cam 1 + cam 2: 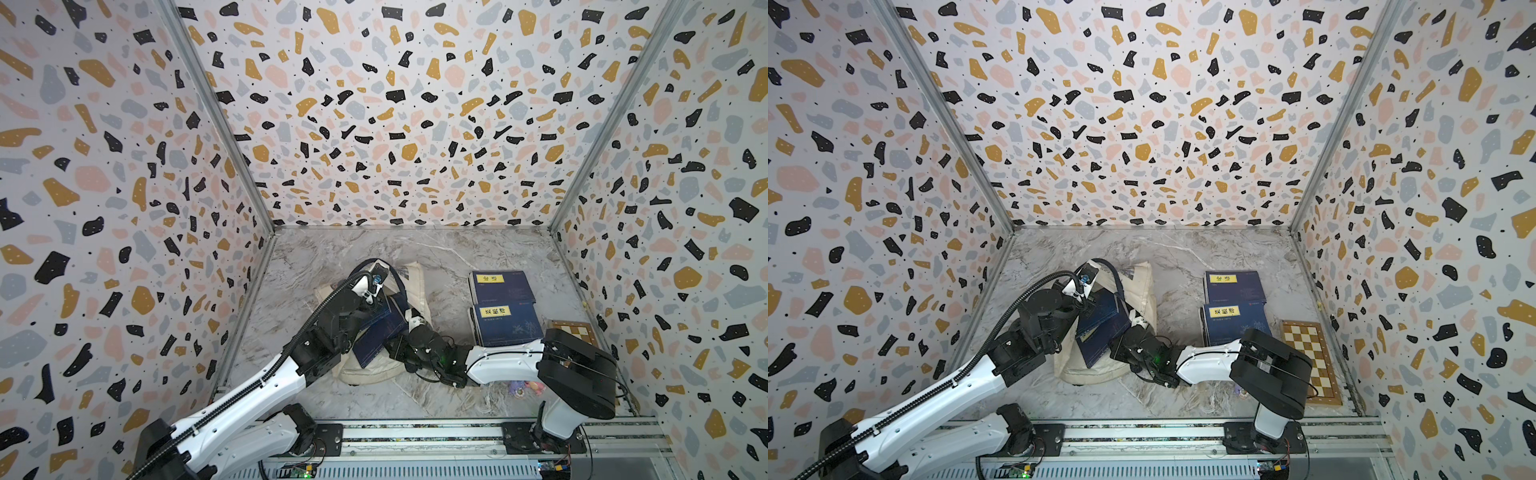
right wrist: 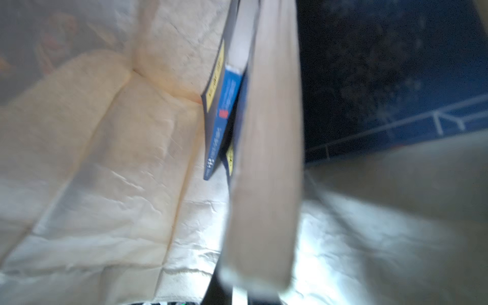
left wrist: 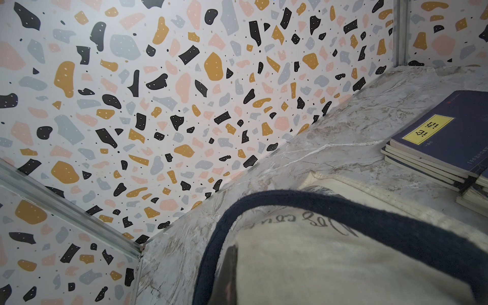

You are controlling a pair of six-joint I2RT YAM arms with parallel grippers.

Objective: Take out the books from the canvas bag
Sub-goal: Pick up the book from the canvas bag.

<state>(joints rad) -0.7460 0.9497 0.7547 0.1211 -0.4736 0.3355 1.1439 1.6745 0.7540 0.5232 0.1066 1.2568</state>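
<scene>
The cream canvas bag [image 1: 370, 370] lies on its side at the table's middle left, seen in both top views. My left gripper [image 1: 376, 277] is shut on the bag's upper rim by the navy strap [image 3: 343, 211] and holds the mouth up. One of its fingers [image 3: 228, 274] shows against the cloth. Navy books [image 1: 380, 332] stick out of the mouth. My right gripper [image 1: 409, 319] reaches into the bag and is shut on the pale page edge of one book [image 2: 266, 158]. Further books [image 2: 224, 111] lean inside. Two stacks of navy books [image 1: 500, 286] [image 1: 509, 326] rest on the table at the right.
A brown-and-cream checkered board [image 1: 1310, 361] lies by the right wall, partly under my right arm's elbow. A small pink and purple object [image 1: 525, 386] sits on the marble table [image 1: 436, 253] below that arm. Patterned walls close three sides; a rail [image 1: 415, 436] runs along the front.
</scene>
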